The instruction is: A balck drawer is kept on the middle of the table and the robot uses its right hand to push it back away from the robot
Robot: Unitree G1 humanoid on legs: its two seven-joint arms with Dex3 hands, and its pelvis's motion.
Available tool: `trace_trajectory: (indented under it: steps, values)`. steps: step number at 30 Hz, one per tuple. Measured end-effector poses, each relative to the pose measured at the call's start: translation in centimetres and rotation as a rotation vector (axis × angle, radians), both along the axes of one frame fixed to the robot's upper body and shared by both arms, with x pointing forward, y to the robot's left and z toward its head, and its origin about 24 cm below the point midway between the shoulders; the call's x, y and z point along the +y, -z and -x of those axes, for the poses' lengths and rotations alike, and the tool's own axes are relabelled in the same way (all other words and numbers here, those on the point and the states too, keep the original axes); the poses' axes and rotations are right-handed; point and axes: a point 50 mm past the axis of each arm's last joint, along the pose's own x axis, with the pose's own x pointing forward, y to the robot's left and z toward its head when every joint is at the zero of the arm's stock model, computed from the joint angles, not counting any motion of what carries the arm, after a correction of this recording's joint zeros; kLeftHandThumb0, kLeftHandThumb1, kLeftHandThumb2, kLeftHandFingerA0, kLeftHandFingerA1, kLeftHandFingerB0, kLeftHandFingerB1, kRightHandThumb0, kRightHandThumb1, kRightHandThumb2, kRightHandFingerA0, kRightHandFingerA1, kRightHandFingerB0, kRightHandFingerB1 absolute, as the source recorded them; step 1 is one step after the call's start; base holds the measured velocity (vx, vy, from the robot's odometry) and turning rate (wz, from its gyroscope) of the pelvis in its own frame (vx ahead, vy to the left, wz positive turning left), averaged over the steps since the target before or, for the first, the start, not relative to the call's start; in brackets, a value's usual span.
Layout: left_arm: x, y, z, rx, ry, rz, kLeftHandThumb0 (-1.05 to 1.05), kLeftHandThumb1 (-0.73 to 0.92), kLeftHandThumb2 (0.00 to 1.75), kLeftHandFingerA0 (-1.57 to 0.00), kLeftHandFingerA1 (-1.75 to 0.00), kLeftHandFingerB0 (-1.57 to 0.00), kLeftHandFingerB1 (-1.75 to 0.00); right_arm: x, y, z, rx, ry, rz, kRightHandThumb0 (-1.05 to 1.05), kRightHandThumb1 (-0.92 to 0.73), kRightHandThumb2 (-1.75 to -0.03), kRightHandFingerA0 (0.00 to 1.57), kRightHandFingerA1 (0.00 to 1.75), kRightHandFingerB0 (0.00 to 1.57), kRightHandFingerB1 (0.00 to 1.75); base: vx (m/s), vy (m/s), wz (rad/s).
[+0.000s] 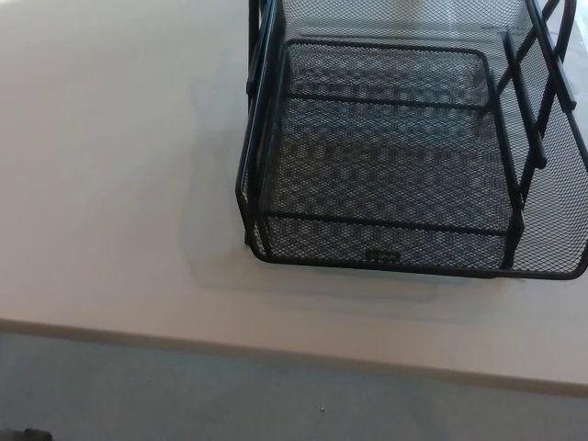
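**Black mesh drawer on the table, only a tip of the left hand in sight**

We see a black wire-mesh drawer [395, 147] with a rounded front rim sitting on a pale beige table [110, 165], toward the right and far part of the head view. Its right side and back run out of the picture. A small dark label sits on its front wall. The drawer's front lies well back from the table's near edge, below which grey floor [230, 395] shows. Of our hands only a dark tip of the left one appears, at the bottom left corner, so we cannot tell how their fingers stand.
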Motion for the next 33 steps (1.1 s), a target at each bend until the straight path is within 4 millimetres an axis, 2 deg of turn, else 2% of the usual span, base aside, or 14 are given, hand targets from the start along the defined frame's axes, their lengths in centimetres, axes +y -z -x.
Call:
trace_trajectory:
  steps: [2, 12, 29, 33]
  values:
    - [0.0, 0.0, 0.0, 0.001, -0.001, 0.001, -0.61, 0.72, 0.62, -0.25, -0.3, -0.21, -0.28, -0.1, -1.6, 0.4, -0.01, -0.017, -0.016, -0.66, -0.82, -0.65, 0.31, 0.35, 0.26, 0.29, 0.0, 0.0, 0.0]
    - [0.0, 0.0, 0.0, 0.001, 0.001, 0.002, -0.6, 0.72, 0.62, -0.27, -0.31, -0.21, -0.28, 0.4, -5.1, 1.6, -0.026, -0.062, -0.122, -0.66, -0.83, -0.66, 0.31, 0.32, 0.27, 0.29, 0.0, 0.0, 0.0]
    - [0.0, 0.0, 0.0, 0.003, 0.003, 0.005, -0.59, 0.73, 0.62, -0.26, -0.31, -0.21, -0.28, 2.7, -10.4, 1.3, -0.11, -0.263, -0.28, -0.65, -0.83, -0.65, 0.28, 0.31, 0.26, 0.3, 0.0, 0.0, 0.0]
    - [0.0, 0.0, 0.0, 0.004, 0.002, 0.007, -0.6, 0.72, 0.61, -0.3, -0.32, -0.22, -0.28, 3.5, -11.6, 1.0, -0.136, -0.34, -0.304, -0.63, -0.81, -0.65, 0.29, 0.31, 0.27, 0.3, 0.0, 0.0, 0.0]
